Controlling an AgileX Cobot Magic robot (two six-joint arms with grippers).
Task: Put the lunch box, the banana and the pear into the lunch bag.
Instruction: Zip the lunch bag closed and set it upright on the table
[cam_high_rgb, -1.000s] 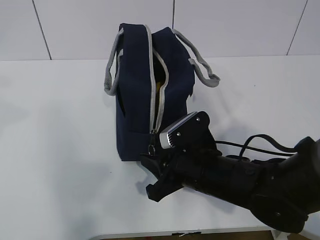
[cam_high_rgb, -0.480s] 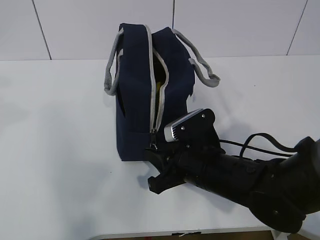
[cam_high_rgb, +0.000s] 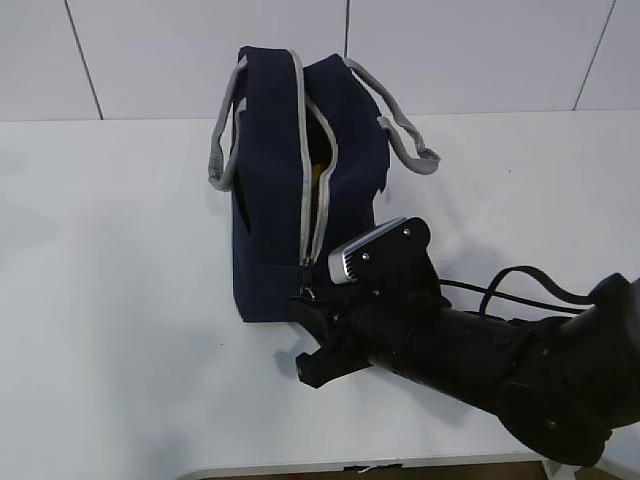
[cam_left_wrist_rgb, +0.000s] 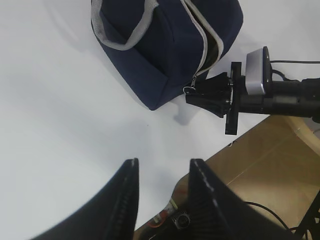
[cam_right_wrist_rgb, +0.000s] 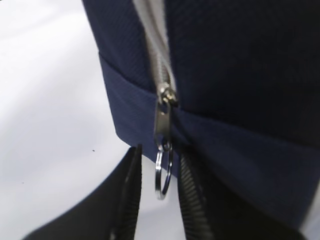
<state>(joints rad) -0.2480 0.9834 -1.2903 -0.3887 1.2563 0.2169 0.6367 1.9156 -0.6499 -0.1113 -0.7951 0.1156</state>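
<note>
Right end effector at near end of lunch bag, fingers either side of ring pull, gap visible, not pinching. Left end effector hanging over near table, jaws apart, empty. Bag mid-table, zipper part open, something yellow inside.

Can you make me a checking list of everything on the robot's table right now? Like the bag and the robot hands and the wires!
Surface: white table, bare around the bag.
Job's things: navy lunch bag standing upright, zipper part open, something yellow inside; metal ring pull hanging at the zipper's end. Lunch box, banana, pear: not clearly seen.
Clutter: nothing seen.
Grippers: right gripper fingers either side of the ring pull, not closed on it; left gripper open, empty, away from the bag.
Cables: black cable behind right arm.
Surroundings: white panelled wall.
</note>
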